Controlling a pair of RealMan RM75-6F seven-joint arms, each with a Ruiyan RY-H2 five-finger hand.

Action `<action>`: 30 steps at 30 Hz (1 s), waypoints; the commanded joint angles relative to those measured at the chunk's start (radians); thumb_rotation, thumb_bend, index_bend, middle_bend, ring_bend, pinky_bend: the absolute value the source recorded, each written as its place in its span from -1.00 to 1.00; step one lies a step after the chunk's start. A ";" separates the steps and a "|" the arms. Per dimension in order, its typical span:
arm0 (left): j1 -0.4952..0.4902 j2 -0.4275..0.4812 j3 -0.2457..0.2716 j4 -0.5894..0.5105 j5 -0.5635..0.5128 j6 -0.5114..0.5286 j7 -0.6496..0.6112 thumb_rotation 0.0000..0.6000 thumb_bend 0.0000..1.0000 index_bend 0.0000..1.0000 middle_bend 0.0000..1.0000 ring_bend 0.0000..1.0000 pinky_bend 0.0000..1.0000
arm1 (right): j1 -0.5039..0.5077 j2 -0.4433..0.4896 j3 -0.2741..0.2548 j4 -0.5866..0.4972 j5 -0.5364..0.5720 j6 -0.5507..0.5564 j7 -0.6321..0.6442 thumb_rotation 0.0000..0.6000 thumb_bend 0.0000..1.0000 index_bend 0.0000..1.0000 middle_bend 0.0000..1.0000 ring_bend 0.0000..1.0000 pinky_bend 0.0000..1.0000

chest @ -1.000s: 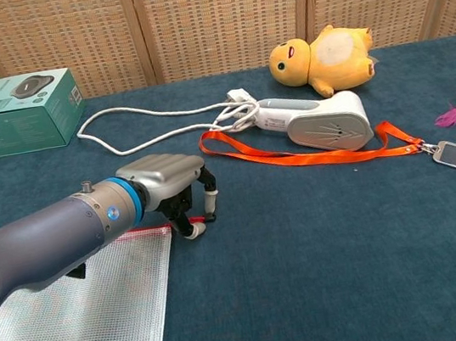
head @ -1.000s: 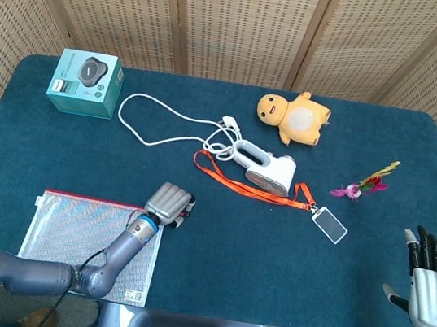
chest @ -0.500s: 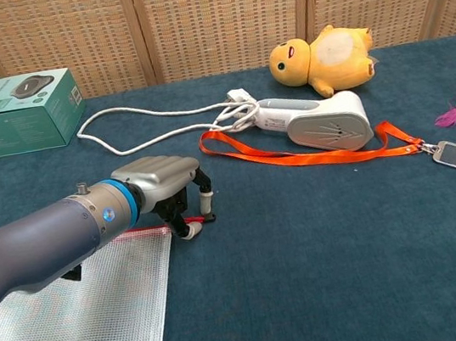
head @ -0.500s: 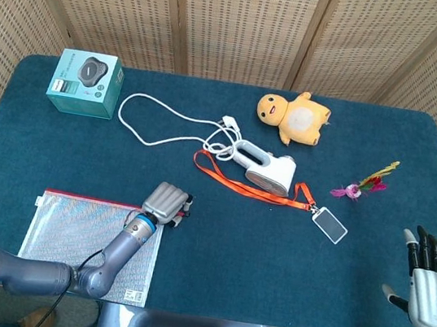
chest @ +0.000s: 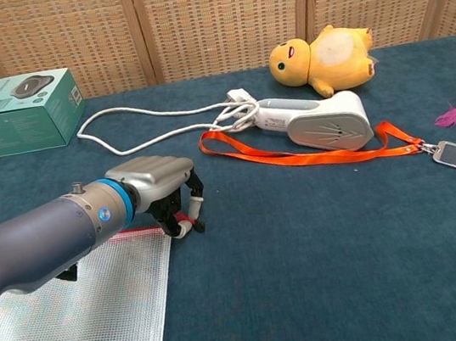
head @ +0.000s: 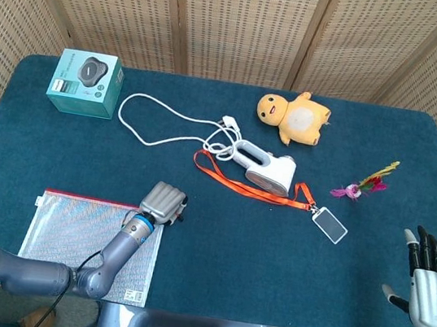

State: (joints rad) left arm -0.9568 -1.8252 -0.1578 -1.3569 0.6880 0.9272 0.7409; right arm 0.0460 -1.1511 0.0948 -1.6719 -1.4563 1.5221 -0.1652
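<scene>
Left hand [chest: 159, 199] curled down at the red zipper end of the mesh pouch [chest: 70, 323], pinching the pull tab [chest: 184, 222]. Pouch flat right under and behind the wrist. Looks light, floppy, probably slick; best grabbed by tab or zipper edge. Right hand [head: 433, 282] wide, holding nothing.

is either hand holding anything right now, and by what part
The left hand pinches the mesh zip pouch at its red zipper corner. The right hand holds nothing, fingers apart.
</scene>
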 commanded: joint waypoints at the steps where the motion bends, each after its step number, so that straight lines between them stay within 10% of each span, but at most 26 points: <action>1: 0.000 0.003 0.001 -0.004 0.002 0.003 -0.001 1.00 -0.03 0.29 1.00 0.99 1.00 | 0.000 0.001 -0.001 -0.001 -0.002 0.000 0.003 1.00 -1.00 -1.00 -1.00 -1.00 -1.00; 10: 0.013 0.047 -0.014 -0.068 0.039 0.015 -0.054 1.00 0.50 0.54 1.00 0.99 1.00 | 0.001 0.000 -0.007 -0.003 -0.011 -0.003 0.002 1.00 -1.00 -1.00 -1.00 -1.00 -1.00; 20: 0.055 0.177 -0.082 -0.203 0.163 -0.039 -0.289 1.00 0.64 0.67 1.00 0.99 1.00 | 0.059 0.015 -0.003 -0.043 -0.005 -0.099 -0.011 1.00 -1.00 -0.94 -0.92 -0.99 -0.99; 27: 0.076 0.230 -0.117 -0.261 0.309 -0.016 -0.433 1.00 0.68 0.69 1.00 0.99 1.00 | 0.238 0.105 0.072 -0.156 0.064 -0.380 0.143 1.00 -1.00 -0.68 0.37 0.17 0.44; 30: 0.075 0.239 -0.130 -0.270 0.353 -0.013 -0.483 1.00 0.69 0.70 1.00 1.00 1.00 | 0.336 0.127 0.111 -0.185 0.157 -0.555 0.241 1.00 -1.00 -0.60 0.61 0.47 0.80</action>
State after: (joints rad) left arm -0.8845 -1.5973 -0.2728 -1.6143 1.0148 0.9079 0.2882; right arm 0.2578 -1.0706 0.1527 -1.7976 -1.4013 1.1621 -0.0495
